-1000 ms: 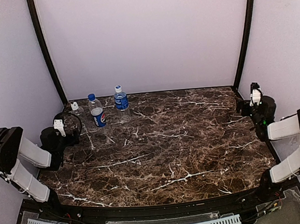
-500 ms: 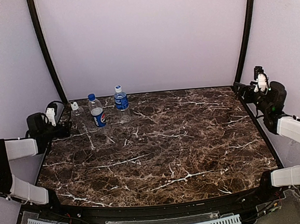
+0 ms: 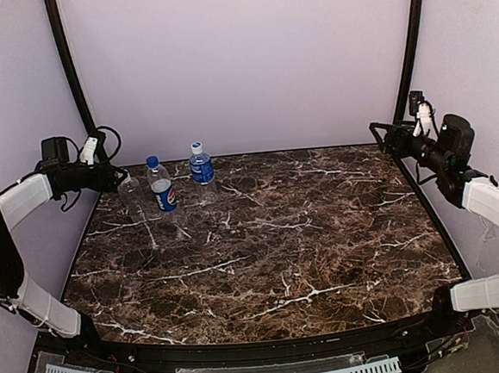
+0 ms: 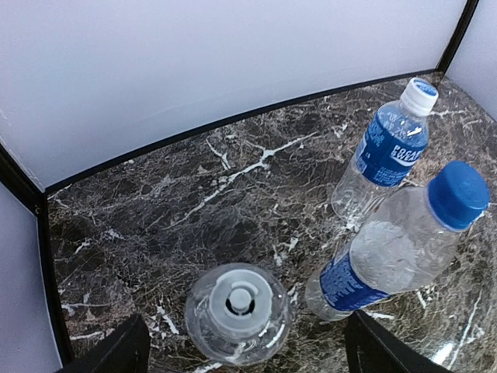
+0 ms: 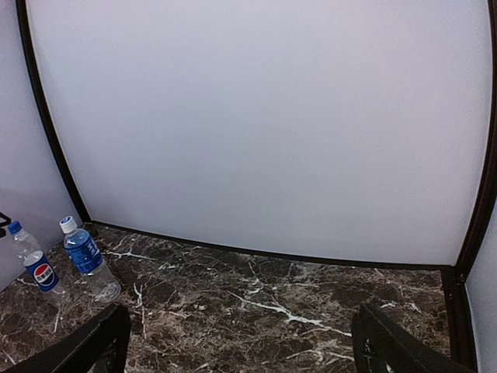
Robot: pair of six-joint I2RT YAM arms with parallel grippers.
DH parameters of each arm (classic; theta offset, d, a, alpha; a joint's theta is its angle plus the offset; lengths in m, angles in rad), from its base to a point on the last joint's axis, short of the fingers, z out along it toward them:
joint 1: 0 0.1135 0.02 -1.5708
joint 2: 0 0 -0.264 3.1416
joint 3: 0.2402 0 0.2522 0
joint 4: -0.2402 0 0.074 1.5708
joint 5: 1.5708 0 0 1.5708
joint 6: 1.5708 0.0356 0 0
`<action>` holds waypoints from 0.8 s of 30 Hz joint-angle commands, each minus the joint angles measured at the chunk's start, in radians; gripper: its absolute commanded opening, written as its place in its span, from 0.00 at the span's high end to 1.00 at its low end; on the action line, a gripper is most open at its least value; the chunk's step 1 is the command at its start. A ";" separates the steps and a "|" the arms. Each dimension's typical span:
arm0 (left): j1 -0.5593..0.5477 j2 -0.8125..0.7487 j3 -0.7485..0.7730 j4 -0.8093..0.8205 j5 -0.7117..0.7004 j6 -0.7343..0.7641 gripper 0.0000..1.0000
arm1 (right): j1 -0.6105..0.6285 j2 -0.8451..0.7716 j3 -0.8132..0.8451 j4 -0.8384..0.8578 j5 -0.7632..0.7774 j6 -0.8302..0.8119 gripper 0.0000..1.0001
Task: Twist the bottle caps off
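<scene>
dark blue cap [image 4: 458,194], white-veined brown marble table [image 4: 155,202]

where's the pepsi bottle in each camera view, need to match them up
Top external: the Pepsi bottle stands far left on the table, near the back wall.
Left wrist: the Pepsi bottle is at the right, lower half, seen from above.
Right wrist: the Pepsi bottle is small, at the far left edge.
Shared landmark: the water bottle beside it.

Three bottles [image 4: 233,330] [image 4: 388,256] [image 4: 384,151], three caps [image 4: 239,299] [image 4: 458,194] [image 4: 419,95], two arms [image 3: 26,197] [image 3: 497,200], one marble table [image 3: 322,233].
</scene>
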 commanded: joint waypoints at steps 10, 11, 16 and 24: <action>-0.057 0.159 0.136 -0.084 -0.088 -0.045 0.41 | 0.022 -0.012 -0.004 -0.029 -0.007 0.002 0.01; -0.058 0.162 0.138 -0.085 -0.087 -0.047 0.45 | 0.022 -0.011 -0.004 -0.031 -0.006 -0.001 0.01; -0.058 0.181 0.152 -0.097 -0.076 -0.050 0.57 | 0.022 -0.009 -0.004 -0.038 0.003 -0.011 0.01; -0.058 0.211 0.182 -0.127 -0.078 -0.051 0.88 | 0.022 -0.016 0.000 -0.060 0.012 -0.020 0.01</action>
